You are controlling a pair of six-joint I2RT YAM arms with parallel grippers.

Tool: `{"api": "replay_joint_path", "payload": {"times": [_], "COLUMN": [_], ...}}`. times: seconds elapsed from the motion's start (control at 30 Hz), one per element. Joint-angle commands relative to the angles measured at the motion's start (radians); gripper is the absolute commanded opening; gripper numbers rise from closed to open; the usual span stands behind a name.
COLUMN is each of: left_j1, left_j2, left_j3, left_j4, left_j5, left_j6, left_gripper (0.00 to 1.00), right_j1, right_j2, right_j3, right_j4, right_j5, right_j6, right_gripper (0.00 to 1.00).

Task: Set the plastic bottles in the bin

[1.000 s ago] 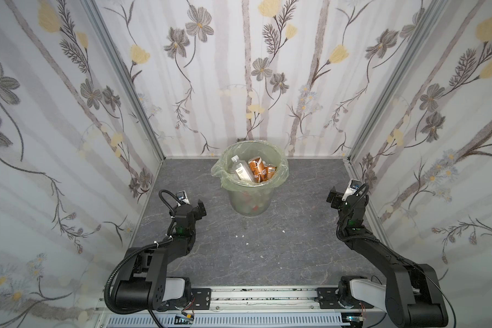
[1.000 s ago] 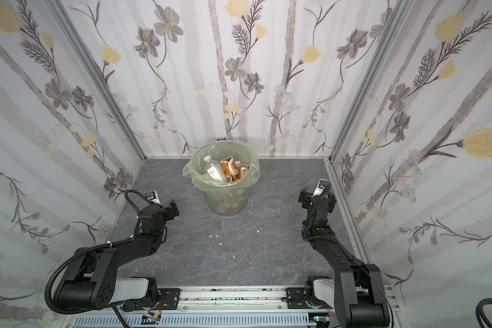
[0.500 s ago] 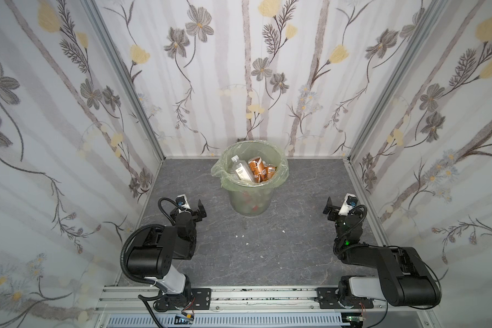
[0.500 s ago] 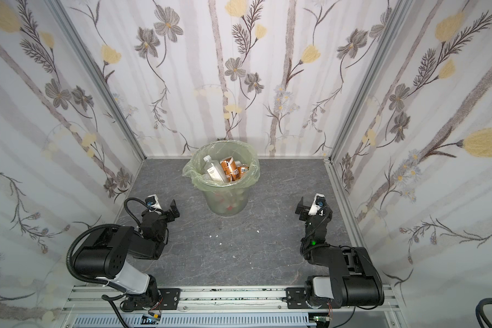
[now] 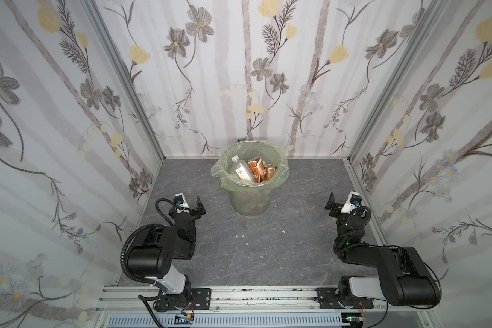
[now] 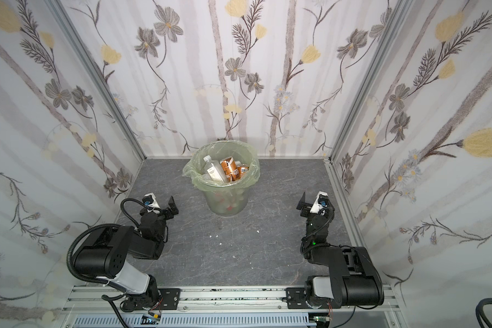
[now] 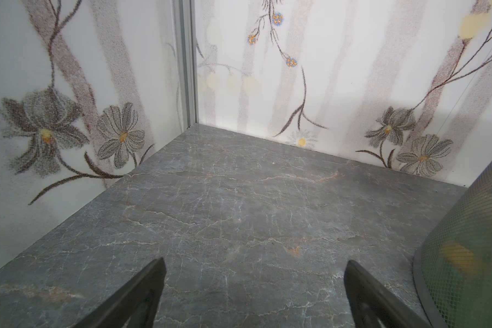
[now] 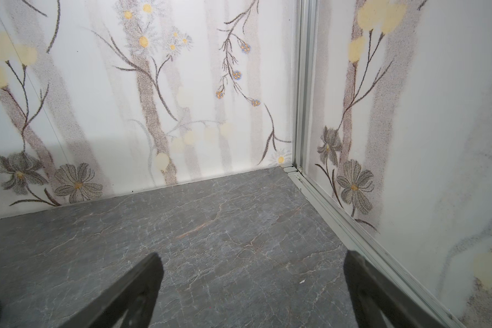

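Spotted the bottles (image 5: 240,170) heaped inside the bin (image 5: 249,206) at the tabletop's (image 5: 253,255) back middle; found 0 loose. Caught left claw (image 7: 255,261) and right claw (image 8: 254,254) near the side edges, jaws wide apart, empty. Judged bin ahead and inward of both, left claw nearer. Looked finished.

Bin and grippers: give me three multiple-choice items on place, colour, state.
1. Where does the bin stand? A at the front rail; B centred, near the back wall; C left corner.
2. Label colour of the bottles beside the clear bottle? A blue; B purple; C orange-brown.
3. The left gripper and right gripper are? A both open, empty; B both shut; C left shut on a bottle.
B: both top views show it centred at the back. C: orange-brown shows at its mouth. A: wrist views show jaws spread, nothing between.
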Motion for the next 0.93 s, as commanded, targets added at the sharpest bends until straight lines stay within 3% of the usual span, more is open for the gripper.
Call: {"api": "replay_joint_path", "payload": {"times": [0.0, 0.9], "left_j1": [0.001, -0.001], "left_j2": [0.001, 0.001], "left_j3": [0.006, 0.006], "left_j4": [0.046, 0.046], "left_j5": [-0.014, -0.014], "left_j6": [-0.004, -0.004], "left_gripper": [1.0, 1.0], "right_j1": [0.004, 0.005], "right_j2": [0.002, 0.004], "right_j3": [0.012, 0.014], "right_j4": [0.03, 0.027], "right_j5": [0.002, 0.003], "right_j6": [-0.004, -0.007], "right_gripper": [1.0, 1.0]}}
